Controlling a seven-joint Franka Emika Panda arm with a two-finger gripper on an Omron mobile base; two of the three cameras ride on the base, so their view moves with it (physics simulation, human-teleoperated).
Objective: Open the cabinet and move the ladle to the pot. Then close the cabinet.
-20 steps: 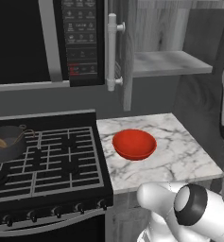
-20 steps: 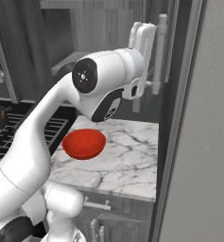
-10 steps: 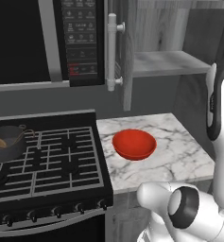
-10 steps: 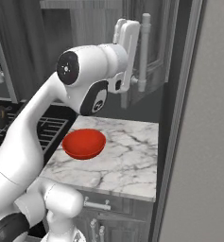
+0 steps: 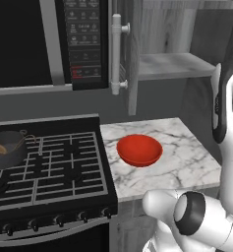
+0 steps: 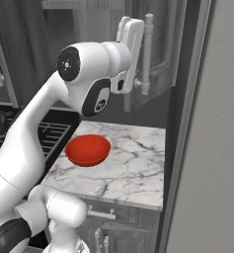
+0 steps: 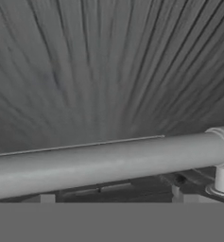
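**Hand up at the cabinet's right door handle**

Arm's reaching high, w/ the gripper (image 6: 138, 39) pressed in close to the right door's bar handle (image 6: 147, 54) of the cabinet (image 6: 163, 59). From the right base cam the white hand sits just at 9 o'clock of that silvery bar, near its upper half. Can't tell how wide the pincer stands – tips are hidden behind the hand from both base cams, and the hand cam doesn't show them either.

Hand cam: the bar handle (image 7: 108, 163) runs across the lower part of the pic, very close to the lens, w/ one mounting post (image 7: 222, 177) at 4 o'clock. Grey wood grain of the door (image 7: 108, 71) behind it.

Left base cam: left door (image 5: 132, 59) stands swung open, edge-on, its handle (image 5: 116, 54) facing the microwave (image 5: 49, 44). Bare shelf (image 5: 172, 64) inside at 1 o'clock.

Pot (image 5: 7, 150) sits on the stove (image 5: 54, 172) at the back-left burner, approx 9 o'clock in that view. Ladle (image 5: 0, 147) lies inside the pot – tan end shows; its handle is hard to make out. Red bowl (image 5: 139, 150) on the marble counter (image 5: 187, 162), just right of the stove, well apart from the pot.
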